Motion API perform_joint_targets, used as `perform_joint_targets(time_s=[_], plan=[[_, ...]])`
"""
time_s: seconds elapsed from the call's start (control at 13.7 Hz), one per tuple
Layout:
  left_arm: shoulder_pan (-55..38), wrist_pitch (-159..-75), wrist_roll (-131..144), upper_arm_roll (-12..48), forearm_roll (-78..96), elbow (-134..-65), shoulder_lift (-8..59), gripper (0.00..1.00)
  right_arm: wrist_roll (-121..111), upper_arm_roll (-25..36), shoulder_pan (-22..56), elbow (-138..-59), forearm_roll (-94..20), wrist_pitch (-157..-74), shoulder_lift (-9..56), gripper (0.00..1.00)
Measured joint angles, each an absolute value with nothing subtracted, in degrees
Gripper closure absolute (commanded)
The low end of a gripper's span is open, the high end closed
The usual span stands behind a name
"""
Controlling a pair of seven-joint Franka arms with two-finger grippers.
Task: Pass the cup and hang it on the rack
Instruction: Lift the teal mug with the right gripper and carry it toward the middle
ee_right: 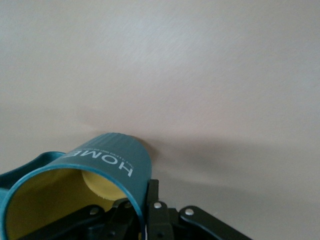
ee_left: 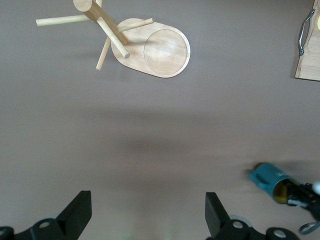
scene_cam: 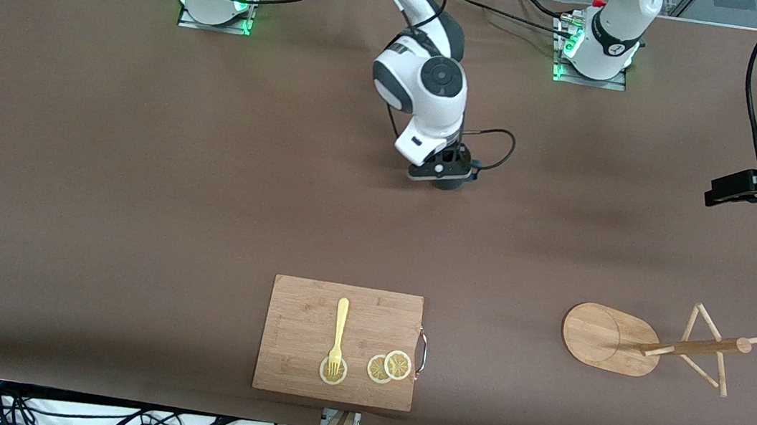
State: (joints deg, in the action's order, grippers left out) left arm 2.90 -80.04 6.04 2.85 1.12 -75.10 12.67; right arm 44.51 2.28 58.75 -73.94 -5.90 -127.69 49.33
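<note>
The cup (ee_right: 110, 160) is dark teal with a yellow inside. My right gripper (ee_right: 142, 195) is shut on its rim wall, one finger inside and one outside. It holds the cup about upright, low at the middle of the table. In the front view the right gripper (scene_cam: 446, 176) hides the cup. The left wrist view shows the cup (ee_left: 269, 177). The rack (scene_cam: 612, 339) stands toward the left arm's end, nearer to the front camera; it also shows in the left wrist view (ee_left: 160, 47). My left gripper (ee_left: 147, 215) is open and empty, up over the table's end (scene_cam: 735, 190).
A wooden cutting board (scene_cam: 301, 369) lies near the front edge, with a yellow fork (scene_cam: 339, 330) and lemon slices (scene_cam: 388, 367) on it. Its handle corner shows in the left wrist view (ee_left: 310, 55). Bare brown table lies between the cup and the rack.
</note>
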Motion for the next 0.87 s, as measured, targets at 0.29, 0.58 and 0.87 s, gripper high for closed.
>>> perform_joint_targets(time_s=[0.29, 0.58, 0.87], plan=[[2.9, -80.0, 6.0, 2.8, 1.1, -75.1, 12.7, 0.0, 46.5, 2.5, 61.7, -73.6, -4.0, -127.9, 50.6, 0.91], [2.9, -80.0, 6.0, 2.8, 1.1, -75.1, 12.7, 0.0, 47.6, 2.7, 62.6, -73.4, -3.5, -127.9, 50.7, 0.53], [2.9, -80.0, 6.0, 2.8, 1.1, -75.1, 12.7, 0.0, 47.8, 3.3, 62.6, -71.7, -3.5, -126.2, 50.2, 0.0]])
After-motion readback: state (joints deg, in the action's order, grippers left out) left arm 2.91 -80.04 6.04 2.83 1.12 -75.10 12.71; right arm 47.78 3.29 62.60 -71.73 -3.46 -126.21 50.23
